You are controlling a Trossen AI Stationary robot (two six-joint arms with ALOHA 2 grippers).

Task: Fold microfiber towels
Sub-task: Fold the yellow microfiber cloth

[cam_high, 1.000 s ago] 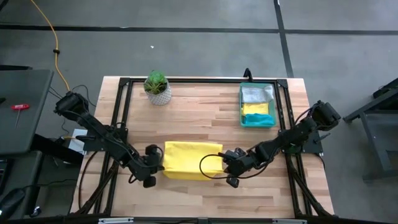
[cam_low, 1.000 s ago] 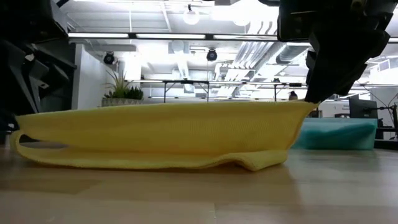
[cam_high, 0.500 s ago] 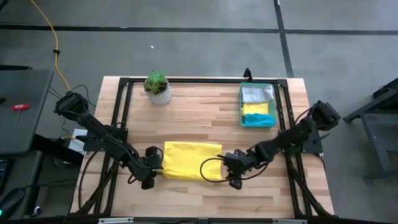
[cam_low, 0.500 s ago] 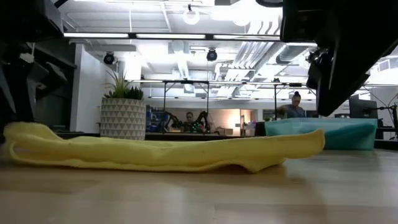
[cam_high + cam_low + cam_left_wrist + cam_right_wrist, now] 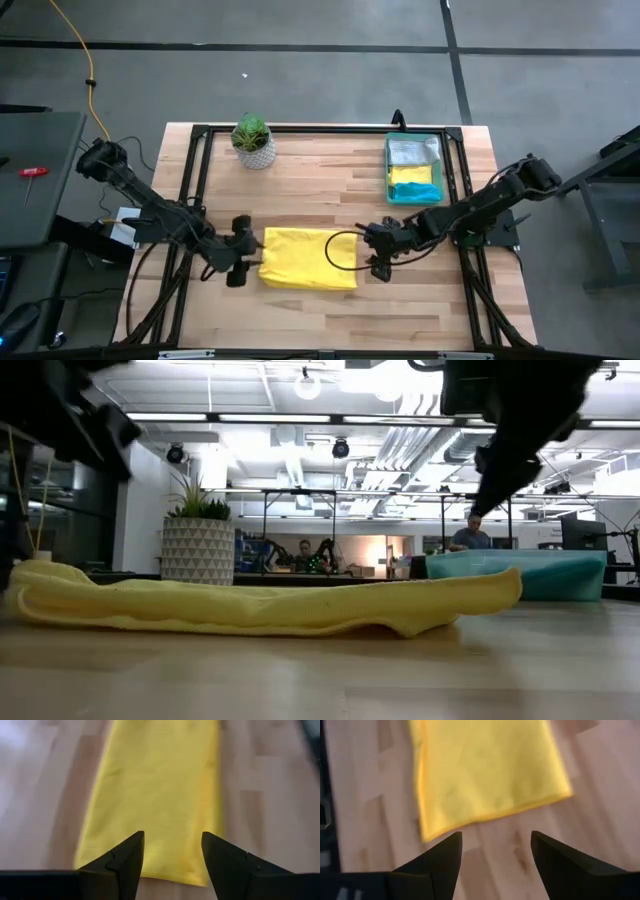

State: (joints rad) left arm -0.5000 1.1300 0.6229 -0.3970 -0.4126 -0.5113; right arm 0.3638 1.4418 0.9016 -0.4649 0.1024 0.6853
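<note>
Both your grippers have let go and pulled back: left gripper [image 5: 243, 262] and right gripper [image 5: 374, 252] flank the folded yellow towel [image 5: 308, 259], fingers released, on the tabletop [image 5: 320, 190].

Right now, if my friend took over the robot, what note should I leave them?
Left pincer: open, beside the yellow towel's left end, holding nothing.
Right pincer: open, beside its right end, holding nothing.
Yellow towel lies folded on the table.
More towels wait in the green tray at the back right.
Done: this fold. Left: possibly another fold, then the tray's towels.
</note>
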